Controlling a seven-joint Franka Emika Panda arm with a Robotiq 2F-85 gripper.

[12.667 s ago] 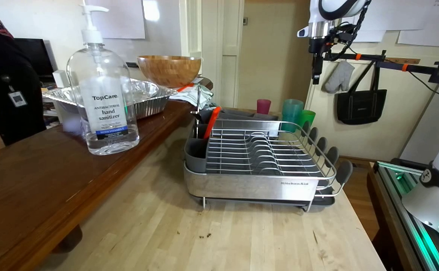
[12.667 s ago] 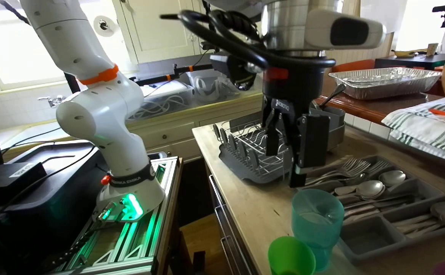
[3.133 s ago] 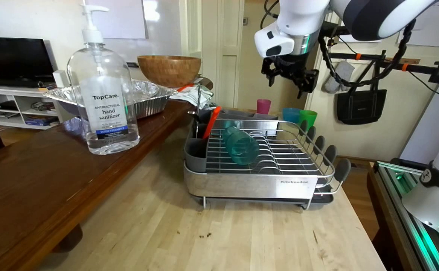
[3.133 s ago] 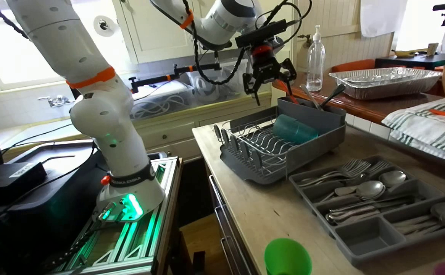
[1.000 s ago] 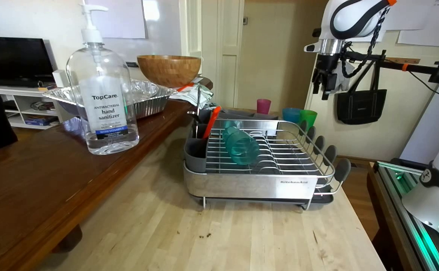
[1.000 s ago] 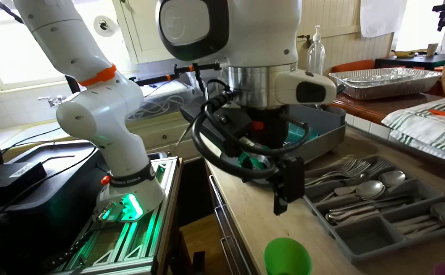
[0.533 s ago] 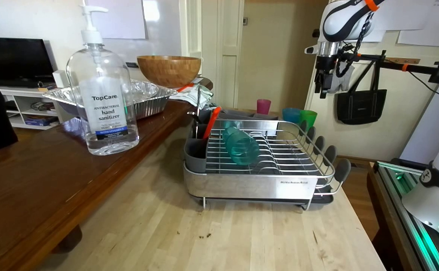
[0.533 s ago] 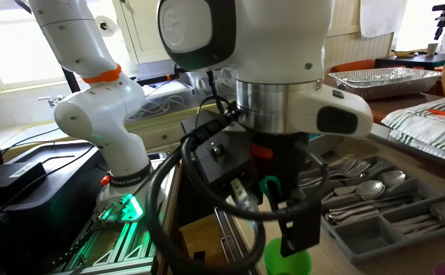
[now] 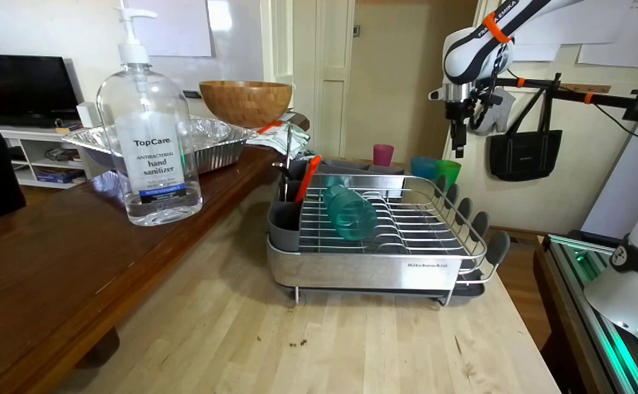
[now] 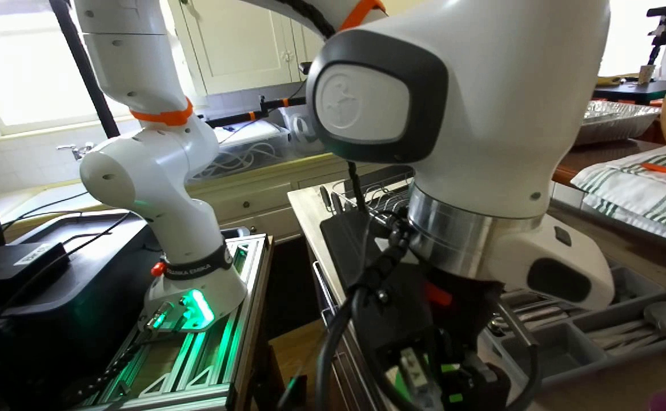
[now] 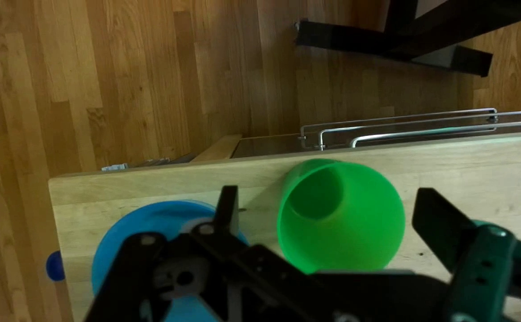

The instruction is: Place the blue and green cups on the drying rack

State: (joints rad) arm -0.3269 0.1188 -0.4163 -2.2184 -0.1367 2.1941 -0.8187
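A teal cup (image 9: 352, 214) lies on its side on the drying rack (image 9: 365, 271), at the cutlery-holder end. The green cup (image 11: 345, 219) stands upright on the wooden table; it also shows in an exterior view (image 9: 448, 173). The blue cup (image 11: 122, 232) stands beside it, partly hidden by a finger in the wrist view; it also shows in an exterior view (image 9: 423, 166). My gripper (image 11: 325, 203) is open and empty over the green cup, one finger seen on each side and not touching. In an exterior view the gripper (image 9: 457, 153) hangs just above the green cup's rim level.
A pink cup (image 9: 383, 155) stands farther along the table. A grey cutlery tray (image 10: 561, 359) lies beside the arm. The table's edge (image 11: 260, 162) runs close by the green cup, with metal handles below. A sanitizer bottle (image 9: 157, 148) stands on the brown counter (image 9: 105, 262).
The teal cup went from the table onto the rack. My gripper then swung away from the rack, turned downward, and came down over the green cup. The blue and green cups stand still.
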